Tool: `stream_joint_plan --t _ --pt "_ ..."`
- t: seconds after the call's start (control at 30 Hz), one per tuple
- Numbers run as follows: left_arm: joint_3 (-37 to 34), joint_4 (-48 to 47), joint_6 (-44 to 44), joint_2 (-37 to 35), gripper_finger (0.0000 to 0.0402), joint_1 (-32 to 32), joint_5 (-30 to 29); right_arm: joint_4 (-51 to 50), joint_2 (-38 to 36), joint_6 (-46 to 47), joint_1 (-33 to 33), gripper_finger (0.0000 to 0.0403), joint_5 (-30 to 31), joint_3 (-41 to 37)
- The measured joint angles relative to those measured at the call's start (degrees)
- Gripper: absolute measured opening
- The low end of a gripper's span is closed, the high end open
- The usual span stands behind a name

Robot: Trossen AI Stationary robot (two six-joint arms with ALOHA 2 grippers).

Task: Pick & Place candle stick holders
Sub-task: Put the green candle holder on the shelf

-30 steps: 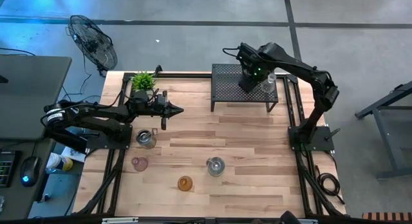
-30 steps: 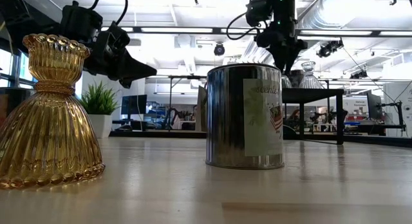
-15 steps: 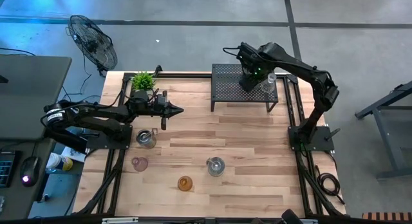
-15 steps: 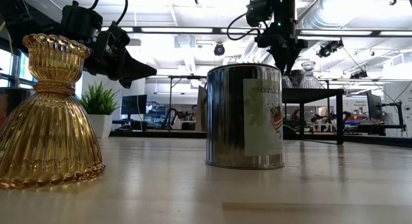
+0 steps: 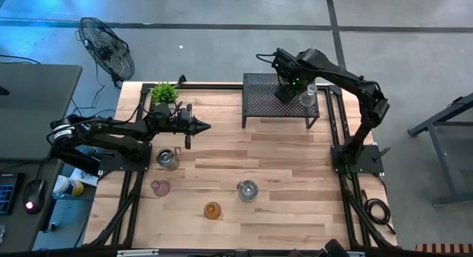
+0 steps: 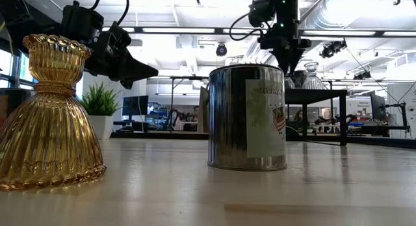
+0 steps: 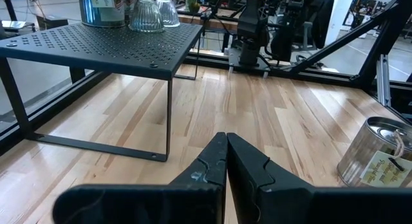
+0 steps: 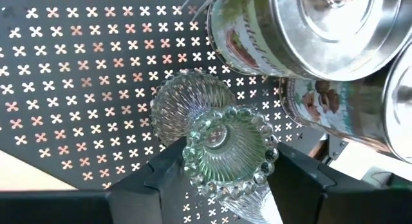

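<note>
Nearest in the low view, an amber holder (image 6: 51, 115) was seen cut off at the frame's left, beside a silvery tin (image 6: 247, 117) whose label print could not be read. Behind, the left gripper (image 7: 226, 161) was held over the tabletop (image 5: 281, 157), jaws pressed together. Farthest, a greenish holder (image 8: 230, 145) was between the right gripper's open jaws above the black mesh rack (image 5: 259, 102), beside two tins with illegible lettering

The wooden table (image 5: 281, 165) carries a black mesh rack (image 5: 262, 94) at its far edge, a potted plant (image 5: 164, 93) at the far left corner, two silvery tins (image 5: 168, 159) (image 5: 247, 190), a pink holder (image 5: 160, 187) and an amber holder (image 5: 213, 210).
</note>
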Motion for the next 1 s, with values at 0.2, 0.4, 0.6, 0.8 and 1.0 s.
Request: stream_joint_plan --t 0.2,0.4,0.6,0.8,1.0 --pt "0.0 0.0 0.0 0.0 0.0004 0.0 0.0 0.1 0.0 0.0 0.0 0.0181 0.0 0.0" --pt "0.0 0.0 0.0 0.0 0.0004 0.0 0.0 1.7 0.0 -0.4 0.0 0.0182 -0.2 0.0" --pt "0.0 0.0 0.0 0.0 0.0004 0.0 0.0 1.5 0.0 -0.6 0.0 0.0182 -0.5 0.0" --pt "0.0 0.0 0.0 0.0 0.0004 0.0 0.0 1.1 0.0 -0.6 0.0 0.0182 -0.6 0.0" --pt "0.0 0.0 0.0 0.0 0.0004 0.0 0.0 1.0 0.0 -0.6 0.0 0.0182 -0.6 0.0"
